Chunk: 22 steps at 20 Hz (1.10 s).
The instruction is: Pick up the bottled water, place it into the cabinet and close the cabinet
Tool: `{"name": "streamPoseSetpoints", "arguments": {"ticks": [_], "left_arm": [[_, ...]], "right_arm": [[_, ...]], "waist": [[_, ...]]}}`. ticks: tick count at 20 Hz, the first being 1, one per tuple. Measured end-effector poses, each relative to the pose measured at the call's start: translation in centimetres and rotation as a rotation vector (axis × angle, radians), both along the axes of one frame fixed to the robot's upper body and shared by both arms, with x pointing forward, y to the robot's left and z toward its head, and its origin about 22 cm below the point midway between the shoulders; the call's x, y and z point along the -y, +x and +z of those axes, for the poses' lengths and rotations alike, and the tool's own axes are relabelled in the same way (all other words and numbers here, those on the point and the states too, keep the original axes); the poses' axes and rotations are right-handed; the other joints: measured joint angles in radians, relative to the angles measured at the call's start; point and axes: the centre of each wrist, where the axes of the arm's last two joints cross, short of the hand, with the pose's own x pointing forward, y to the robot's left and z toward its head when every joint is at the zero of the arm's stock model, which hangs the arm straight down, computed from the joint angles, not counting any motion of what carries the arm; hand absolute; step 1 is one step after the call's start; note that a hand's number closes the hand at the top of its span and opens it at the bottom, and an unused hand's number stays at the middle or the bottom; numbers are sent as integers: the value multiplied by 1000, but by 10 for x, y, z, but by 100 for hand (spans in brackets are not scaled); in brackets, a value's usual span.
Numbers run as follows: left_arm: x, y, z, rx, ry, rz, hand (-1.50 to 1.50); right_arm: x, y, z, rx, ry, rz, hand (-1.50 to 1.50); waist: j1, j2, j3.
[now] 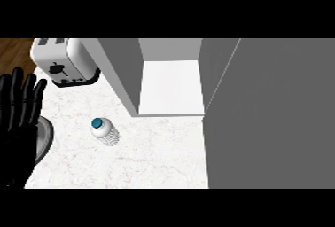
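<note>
A clear water bottle [104, 131] with a blue cap stands upright on the white marble counter [150, 159], in front of the cabinet. The grey cabinet [170, 86] is open, showing a bare white shelf inside. Its door [271, 111] is swung out and fills the right side of the view. At the left edge my left hand [20, 106] rests open, fingers straight and pointing up, well apart from the bottle. No part of my right hand shows.
A white toaster [64, 61] stands at the back left of the counter, beside the cabinet's left wall. A grey round rim [44, 139] shows at the left edge, partly behind my left hand. Wooden floor [16, 51] lies beyond the counter's left end.
</note>
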Motion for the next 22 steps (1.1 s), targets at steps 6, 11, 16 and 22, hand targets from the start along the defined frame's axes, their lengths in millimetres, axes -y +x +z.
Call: {"name": "streamPoseSetpoints", "arguments": {"ticks": [6,11,16,22], "left_arm": [[1,6,5,4,1,84,-150],[11,4,-15,-186,-121,137,-150],[30,-13,-14,-253,-160,146,-150],[47,-30,-6,-297,-157,190,-150]], "right_arm": [[5,-20,11,53,40,37,-150],[0,-42,5,-129,104,142,-150],[1,-73,15,-199,134,169,-150],[3,-88,8,-246,123,166,-150]], "waist": [[12,6,3],[9,6,3],[12,5,3],[13,6,3]]}}
